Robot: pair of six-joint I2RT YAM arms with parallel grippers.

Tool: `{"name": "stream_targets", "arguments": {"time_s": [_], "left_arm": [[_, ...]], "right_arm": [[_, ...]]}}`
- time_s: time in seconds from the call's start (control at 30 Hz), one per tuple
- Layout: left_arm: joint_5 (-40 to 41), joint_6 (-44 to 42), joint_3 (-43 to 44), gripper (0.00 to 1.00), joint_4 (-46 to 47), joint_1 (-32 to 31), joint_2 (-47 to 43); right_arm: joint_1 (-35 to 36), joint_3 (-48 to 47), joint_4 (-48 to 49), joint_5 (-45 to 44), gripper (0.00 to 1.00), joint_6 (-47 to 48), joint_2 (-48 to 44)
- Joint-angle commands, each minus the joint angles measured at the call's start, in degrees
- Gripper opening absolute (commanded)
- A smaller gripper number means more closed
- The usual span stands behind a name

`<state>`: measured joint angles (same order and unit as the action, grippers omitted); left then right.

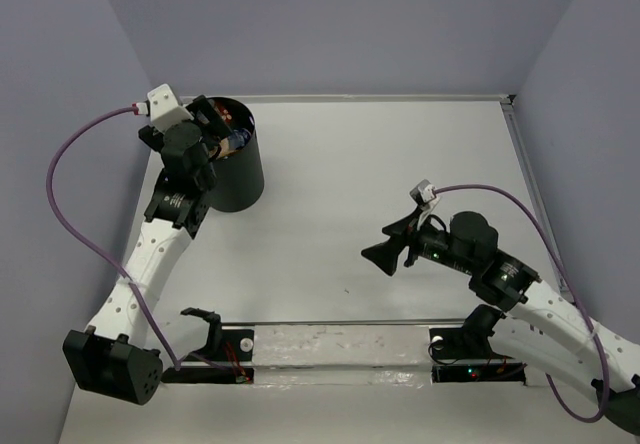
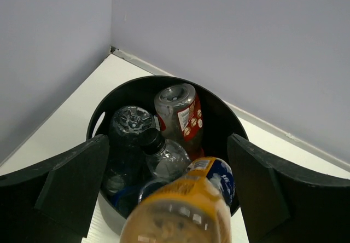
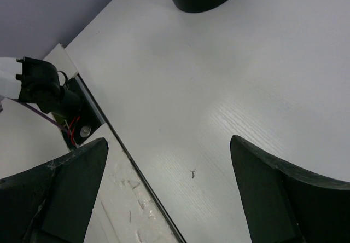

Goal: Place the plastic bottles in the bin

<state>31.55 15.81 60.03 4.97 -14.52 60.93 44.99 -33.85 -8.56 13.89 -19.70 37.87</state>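
- Bin (image 1: 228, 169): a black round bucket, upright in the far-left corner of the tabletop (image 1: 400, 154), close to both walls, mouth facing up.
- Red-label bottle (image 2: 178, 111): inside the bin, base uppermost, leaning on the far inner wall.
- Clear bottle (image 2: 130, 125): inside the bin, just left of the red-label bottle and touching it, base uppermost.
- Black-capped bottle (image 2: 162, 154): inside the bin, in front of those two, its cap tilted up toward the gap between them.
- Orange-liquid bottle (image 2: 183, 213): blue-and-white label, lying over the near side of the bin's mouth in the gap between the left claw's fingers (image 2: 71, 180), touching neither. One cannot tell whether it rests on the bottles below.
- Left claw (image 2: 168, 144): spread wide directly above the bin's mouth, pinching nothing.
- Right claw (image 1: 383, 255): spread wide with nothing between its fingers, above the tabletop right of centre, pointing left, well apart from the bin.
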Motion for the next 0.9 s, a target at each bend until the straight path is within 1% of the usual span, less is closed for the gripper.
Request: {"name": "stream_targets", "arguments": {"time_s": [0.0,0.17,0.37,0.5,0.6,0.67,0.77,0.87], "left_arm": [[0.01,0.01,1.76,0.99,-0.49,0.20,-0.81],[-1.05,1.41,0.36,0.99,-0.32,0.20,2.09],[0.09,2.82,1.14,0.99,1.35,1.60,6.39],[4.29,2.73,2.02,0.99,2.75,2.13,9.11],[6.68,2.73,-0.08,0.99,4.60,2.74,10.44],[7.12,3.26,-1.14,0.99,4.78,3.18,10.62],[6.77,3.87,-1.93,0.99,4.96,3.10,7.73],[4.40,3.35,0.25,0.99,4.61,3.10,4.57]], "right_arm": [[0.10,-4.38,1.53,-0.70,0.98,0.63,-0.69],[0.10,-5.44,1.09,-0.44,0.98,0.81,-0.60],[0.10,-5.53,1.00,-0.53,0.96,1.33,0.27],[0.10,-5.62,1.00,-0.35,0.95,1.60,0.63],[0.10,-5.53,1.00,-0.44,0.95,1.69,0.37],[0.10,-5.27,1.00,-0.18,0.95,1.51,-0.25],[0.10,-5.18,0.74,-0.35,0.95,1.51,-0.86],[0.10,-6.14,0.39,0.00,0.96,1.25,-0.69]]}}
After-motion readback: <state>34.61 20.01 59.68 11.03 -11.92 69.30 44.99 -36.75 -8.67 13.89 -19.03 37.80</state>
